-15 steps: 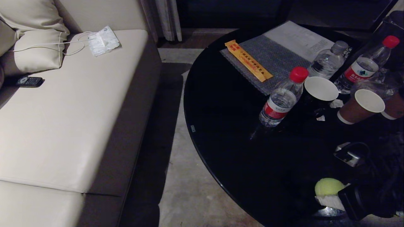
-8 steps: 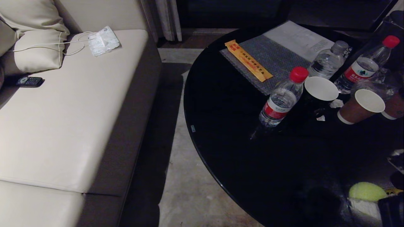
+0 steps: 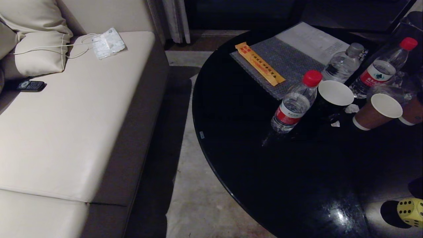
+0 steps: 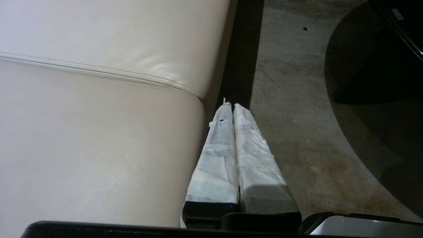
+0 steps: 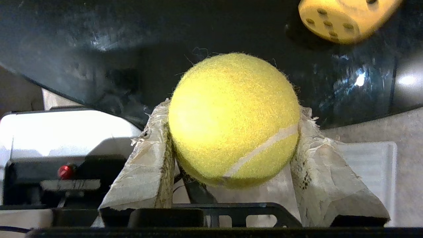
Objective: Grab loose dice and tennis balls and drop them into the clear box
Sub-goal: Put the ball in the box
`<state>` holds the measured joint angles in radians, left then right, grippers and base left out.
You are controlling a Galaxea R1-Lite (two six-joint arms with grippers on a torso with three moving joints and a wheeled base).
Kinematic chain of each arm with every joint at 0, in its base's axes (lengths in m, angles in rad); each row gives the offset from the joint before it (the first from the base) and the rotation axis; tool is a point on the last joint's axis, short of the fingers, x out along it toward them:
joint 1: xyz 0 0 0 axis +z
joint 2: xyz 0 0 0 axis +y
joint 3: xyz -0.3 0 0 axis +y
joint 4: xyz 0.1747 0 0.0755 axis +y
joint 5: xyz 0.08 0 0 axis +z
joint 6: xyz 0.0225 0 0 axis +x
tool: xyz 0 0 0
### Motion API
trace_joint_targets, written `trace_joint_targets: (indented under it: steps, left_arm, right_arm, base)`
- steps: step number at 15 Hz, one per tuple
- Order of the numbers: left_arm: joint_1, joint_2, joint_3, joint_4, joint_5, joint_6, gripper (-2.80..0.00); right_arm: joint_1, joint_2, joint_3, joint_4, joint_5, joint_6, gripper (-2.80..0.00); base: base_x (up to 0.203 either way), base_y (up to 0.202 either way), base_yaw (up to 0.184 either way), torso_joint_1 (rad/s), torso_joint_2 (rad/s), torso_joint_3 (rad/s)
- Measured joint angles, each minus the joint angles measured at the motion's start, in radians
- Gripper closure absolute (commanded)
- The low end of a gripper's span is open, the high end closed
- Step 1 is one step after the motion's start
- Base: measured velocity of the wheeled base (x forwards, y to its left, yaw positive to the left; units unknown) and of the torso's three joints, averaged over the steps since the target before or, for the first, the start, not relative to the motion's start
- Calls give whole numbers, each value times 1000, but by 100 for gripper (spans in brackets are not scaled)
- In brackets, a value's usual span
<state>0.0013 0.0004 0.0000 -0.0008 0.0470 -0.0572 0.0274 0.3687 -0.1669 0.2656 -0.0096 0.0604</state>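
Observation:
A fuzzy yellow-green tennis ball [image 5: 231, 119] sits between the taped fingers [image 5: 148, 158] of my right gripper [image 5: 233, 109], which is shut on it just above the near edge of the black round table [image 5: 99, 39]. This gripper is outside the head view. A yellow die [image 3: 409, 211] with dark pips lies at the table's near right; in the right wrist view the die [image 5: 343, 18] is just beyond the ball. My left gripper [image 4: 233, 105] hangs shut and empty beside the sofa's front edge. The clear box shows in part at the lower right of the right wrist view.
On the far right of the table [image 3: 251, 155] stand water bottles [image 3: 294, 102], paper cups [image 3: 376, 110], a grey mat [image 3: 284, 62] and an orange packet [image 3: 259, 62]. A cream sofa [image 3: 66, 115] fills the left, with a strip of floor [image 3: 195, 198] between. The clear box lies below the gripper.
My right gripper, carrying the tennis ball, has swung right and left the head view. The yellow die it had covered now shows at the bottom right.

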Motion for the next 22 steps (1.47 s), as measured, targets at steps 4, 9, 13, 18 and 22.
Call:
trace_joint_targets:
  steps: [4,9,13,18,22]
  left_arm:
    - [0,0,0,0,1,0,0]
    - [0,0,0,0,1,0,0]
    - [0,0,0,1,-7,14,0]
    - [0,0,0,1,-9,17,0]
    - [0,0,0,1,-5,14,0]
  right_arm:
    - [-11,-267,41,15,3,-22,0]
    - [-16,-357,54,20,4,-28,0]
    - [-16,-368,54,23,1,-19,0]
    - [-15,-370,54,24,1,-20,0]
    - [-16,-370,54,25,2,-23,0]
  base:
    - [0,0,0,0,0,0]
    - [0,0,0,0,0,0]
    - [0,0,0,0,0,0]
    - [0,0,0,0,0,0]
    - [0,0,0,1,1,10]
